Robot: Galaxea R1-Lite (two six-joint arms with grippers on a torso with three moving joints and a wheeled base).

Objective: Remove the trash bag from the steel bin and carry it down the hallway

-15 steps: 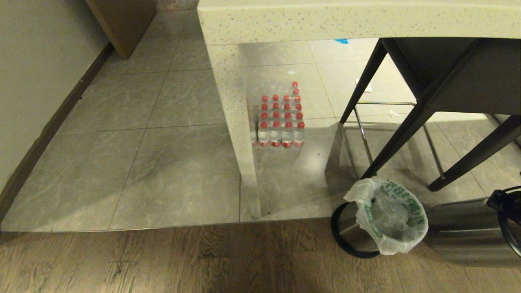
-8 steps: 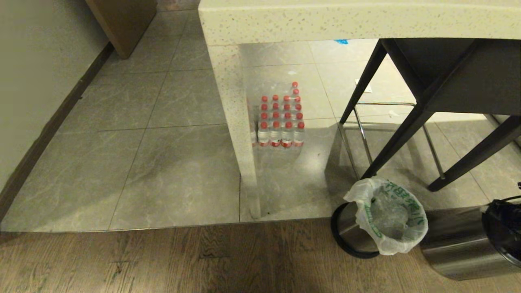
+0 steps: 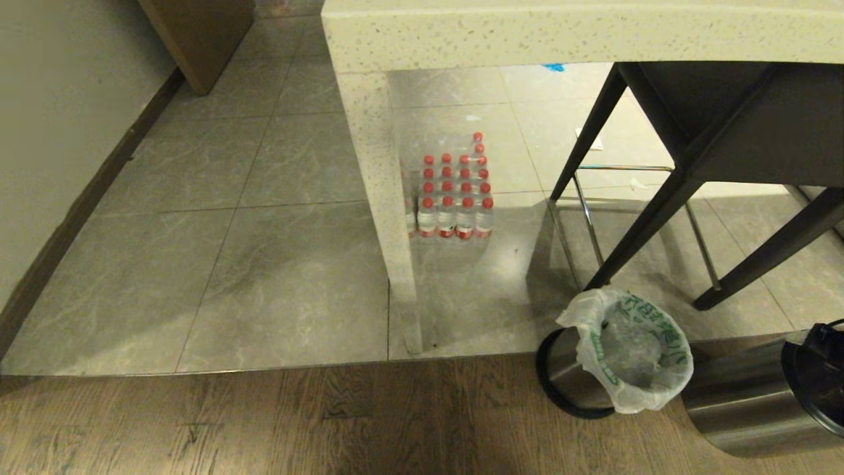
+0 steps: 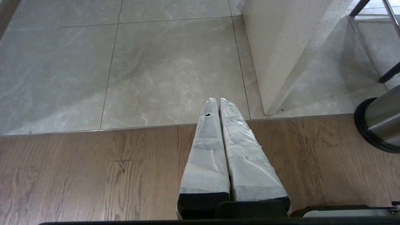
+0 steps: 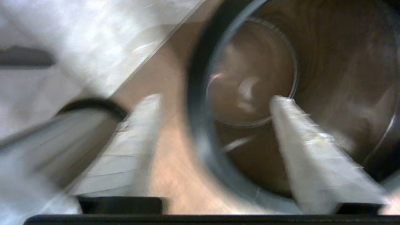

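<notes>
The steel bin [image 3: 566, 369] stands on the wood floor beside the stool's legs, with a black ring at its foot. The trash bag [image 3: 630, 353], translucent white with green lettering, lines it and folds over the top. My right gripper [image 5: 215, 98] is open and straddles the black rim of a second, empty steel bin [image 3: 738, 402] at the right edge. One finger is inside that bin and one outside; the view is motion-blurred. My left gripper [image 4: 215, 100] is shut on nothing, low over the wood floor to the left of the bagged bin [image 4: 379, 123].
A speckled stone counter [image 3: 567, 33] with a slab leg [image 3: 389, 224] stands ahead. A pack of red-capped water bottles [image 3: 455, 191] sits under it. A dark stool [image 3: 725, 119] stands over the bins. Tiled floor stretches left towards a wall [image 3: 59, 132].
The empty steel bin at the right edge has shifted, and its black rim has moved down and slightly left. The bagged bin and my left gripper have stayed put.
</notes>
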